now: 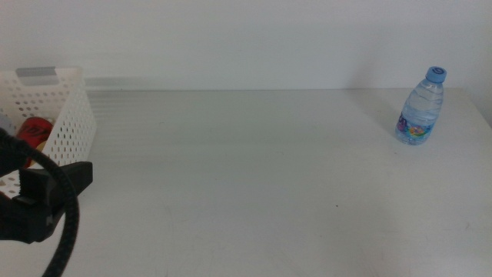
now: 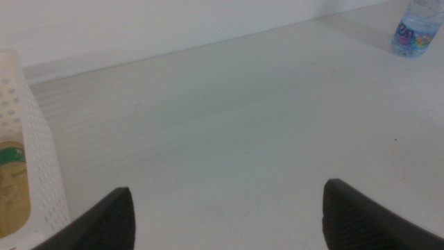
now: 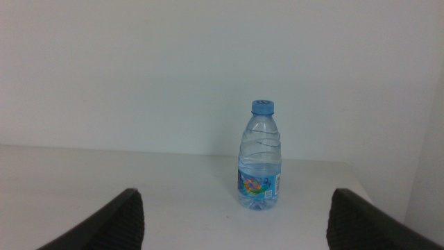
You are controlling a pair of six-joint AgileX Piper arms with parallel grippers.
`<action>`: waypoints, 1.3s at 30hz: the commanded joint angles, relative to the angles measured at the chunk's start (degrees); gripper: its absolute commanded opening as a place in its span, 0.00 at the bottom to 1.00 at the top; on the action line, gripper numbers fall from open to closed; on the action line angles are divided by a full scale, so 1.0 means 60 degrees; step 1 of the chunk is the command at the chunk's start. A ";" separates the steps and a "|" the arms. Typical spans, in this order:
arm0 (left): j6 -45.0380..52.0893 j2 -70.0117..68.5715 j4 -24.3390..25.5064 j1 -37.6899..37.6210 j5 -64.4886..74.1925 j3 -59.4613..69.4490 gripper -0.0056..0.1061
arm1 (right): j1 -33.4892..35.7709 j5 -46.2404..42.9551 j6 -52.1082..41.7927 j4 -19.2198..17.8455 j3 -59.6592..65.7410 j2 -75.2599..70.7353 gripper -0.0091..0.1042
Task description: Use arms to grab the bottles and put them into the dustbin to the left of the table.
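Note:
The small clear water bottle (image 1: pixel 421 108) with a blue cap stands upright at the far right of the table (image 1: pixel 246 169). It also shows in the right wrist view (image 3: pixel 261 160), ahead of my open, empty right gripper (image 3: pixel 232 226), and far off in the left wrist view (image 2: pixel 416 28). The white perforated dustbin (image 1: pixel 73 115) stands at the left edge. The red can (image 1: pixel 34 131) lies inside it, and the yellow bottle (image 2: pixel 10 191) shows through its wall (image 2: pixel 38 153). My left gripper (image 2: pixel 229 219) is open and empty beside the dustbin; its arm (image 1: pixel 38 196) is at the bottom left.
A white wall runs behind the table. The table's right edge lies just past the water bottle. The right arm is out of the middle view.

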 commanded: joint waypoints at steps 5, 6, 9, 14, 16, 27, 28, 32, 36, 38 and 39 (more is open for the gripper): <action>-0.0158 0.0022 -0.0117 -0.0047 -0.0670 -0.0267 0.82 | -0.0053 -0.0451 -0.0117 -0.0062 -0.1455 0.1404 0.76; -0.0158 0.0022 -0.0117 -0.0047 -0.0670 -0.0267 0.82 | -0.0053 -0.0462 -0.0117 -0.0113 -0.1741 0.1728 0.76; -0.0158 0.0022 -0.0117 -0.0047 -0.0670 -0.0267 0.82 | -0.0053 -0.0528 -0.0117 -0.0375 -0.2516 0.2699 0.76; -0.0158 0.0022 -0.0117 -0.0047 -0.0670 -0.0267 0.82 | -0.0053 -0.0528 -0.0117 -0.0562 -0.3661 0.4253 0.76; -0.0158 0.0022 -0.0117 -0.0047 -0.0670 -0.0267 0.82 | -0.0053 -0.0562 -0.0117 -0.0562 -0.3916 0.4808 0.76; -0.0158 0.0022 -0.0117 -0.0047 -0.0670 -0.0267 0.82 | -0.0053 -0.2122 -0.0117 -0.0839 -0.4050 0.7735 0.76; -0.0158 0.0022 -0.0117 -0.0047 -0.0670 -0.0267 0.82 | -0.0053 -0.2199 -0.0117 -0.0839 -0.4050 0.7947 0.76; -0.0158 0.0022 -0.0117 -0.0047 -0.0670 -0.0267 0.82 | -0.0053 -0.3077 -0.0117 -0.0839 -0.4050 0.8864 0.76; -0.0158 0.0022 -0.0117 -0.0047 -0.0670 -0.0267 0.82 | -0.0053 -0.4185 -0.0161 -0.0815 -0.4050 0.9654 0.76; -0.0158 0.0022 -0.0117 -0.0047 -0.0670 -0.0267 0.82 | -0.0053 -0.4749 -0.0161 -0.0802 -0.4050 1.0091 0.76; -0.0158 0.0022 -0.0117 -0.0047 -0.0670 -0.0267 0.82 | -0.0053 -0.5006 -0.0151 -0.0737 -0.4050 1.0364 0.76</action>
